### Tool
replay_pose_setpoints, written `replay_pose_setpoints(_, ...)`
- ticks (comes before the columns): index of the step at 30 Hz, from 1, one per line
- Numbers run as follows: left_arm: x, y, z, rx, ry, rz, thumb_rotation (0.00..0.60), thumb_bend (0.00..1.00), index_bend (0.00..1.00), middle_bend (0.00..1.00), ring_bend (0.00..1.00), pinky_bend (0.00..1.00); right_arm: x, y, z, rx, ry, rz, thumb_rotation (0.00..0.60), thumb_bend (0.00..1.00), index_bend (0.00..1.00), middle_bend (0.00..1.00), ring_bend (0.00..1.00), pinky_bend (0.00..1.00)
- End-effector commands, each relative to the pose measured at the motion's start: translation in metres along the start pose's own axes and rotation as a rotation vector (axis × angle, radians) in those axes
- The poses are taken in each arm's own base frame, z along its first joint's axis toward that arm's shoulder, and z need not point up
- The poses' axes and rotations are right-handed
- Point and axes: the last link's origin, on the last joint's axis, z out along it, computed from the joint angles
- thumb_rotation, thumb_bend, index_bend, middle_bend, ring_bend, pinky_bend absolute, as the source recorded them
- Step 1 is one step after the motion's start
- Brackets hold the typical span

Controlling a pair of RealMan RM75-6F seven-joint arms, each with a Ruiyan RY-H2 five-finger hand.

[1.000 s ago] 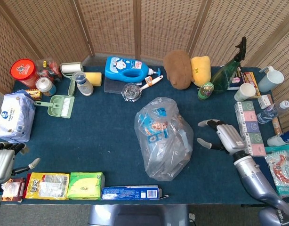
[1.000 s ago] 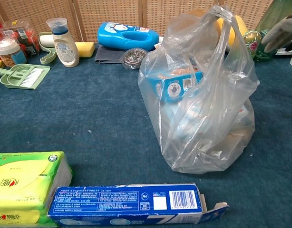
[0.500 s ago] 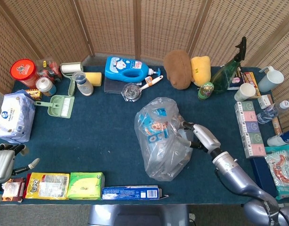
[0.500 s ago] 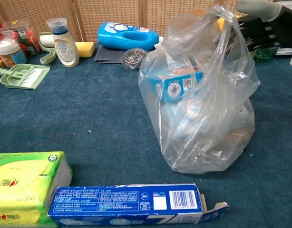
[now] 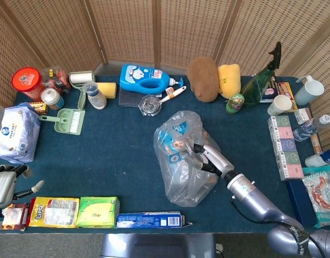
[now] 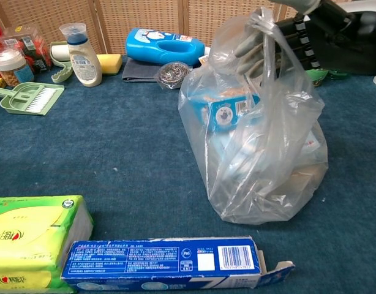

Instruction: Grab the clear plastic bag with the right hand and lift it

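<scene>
The clear plastic bag [image 5: 182,166] [image 6: 261,147] stands on the blue table [image 5: 122,150], filled with a blue box and other packets. My right hand [image 5: 204,155] [image 6: 316,37] is at the bag's top from the right. Its fingers [image 6: 248,54] reach in among the bunched handles and show through the plastic, with the thumb above them. The fingers are still apart and the bag rests on the table. My left hand [image 5: 5,185] hangs at the table's front left corner, fingers apart and holding nothing.
A blue toothpaste box [image 5: 149,219] [image 6: 169,262] and a green tissue pack [image 5: 98,211] lie along the front edge. A blue detergent bottle [image 5: 146,78], a steel scourer [image 6: 171,73] and plush toys [image 5: 203,78] sit behind the bag. Boxes and cups [image 5: 286,145] crowd the right side.
My right hand has swept left from the open table to the bag's top and pushed its fingers into the handles, tipping the top of the bag left. The left hand stayed put.
</scene>
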Motion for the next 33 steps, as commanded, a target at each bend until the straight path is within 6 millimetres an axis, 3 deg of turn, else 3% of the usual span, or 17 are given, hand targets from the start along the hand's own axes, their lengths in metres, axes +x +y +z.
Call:
replay_pose_setpoints(1, -0.001, -0.001, 0.001, 0.002, 0.0, -0.002, 0.0, 0.15, 0.46, 0.51, 0.44, 0.29, -0.007, -0.009, 0.005, 0.004, -0.031, 0.091, 0.087, 0.26, 0.31, 0.31, 0.24, 0.21)
replay_pose_setpoints(9, -0.001, -0.001, 0.005, -0.006, 0.007, -0.004, 0.0, 0.15, 0.46, 0.51, 0.44, 0.29, -0.011, -0.035, 0.013, -0.009, -0.09, 0.423, 0.09, 0.26, 0.35, 0.38, 0.3, 0.22)
replay_pose_setpoints(15, -0.002, -0.002, 0.005, -0.001, 0.005, -0.009, 0.0, 0.15, 0.46, 0.51, 0.44, 0.29, -0.001, -0.052, 0.013, -0.034, -0.115, 0.639, 0.09, 0.26, 0.4, 0.44, 0.43, 0.41)
replay_pose_setpoints(17, -0.003, -0.002, 0.006, -0.003, 0.003, -0.01, 0.0, 0.15, 0.46, 0.51, 0.44, 0.29, 0.012, -0.061, 0.012, -0.03, -0.097, 0.73, 0.089, 0.26, 0.42, 0.46, 0.45, 0.44)
replay_pose_setpoints(23, -0.003, 0.0, 0.007, -0.012, 0.004, -0.009, 0.0, 0.15, 0.46, 0.51, 0.44, 0.29, 0.033, -0.072, 0.004, -0.024, -0.053, 0.85, 0.089, 0.26, 0.44, 0.49, 0.51, 0.55)
replay_pose_setpoints(33, -0.002, 0.004, 0.006, -0.02, 0.003, -0.011, 0.0, 0.15, 0.46, 0.51, 0.44, 0.29, 0.056, -0.087, -0.009, 0.049, -0.001, 0.937, 0.088, 0.27, 0.46, 0.51, 0.55, 0.62)
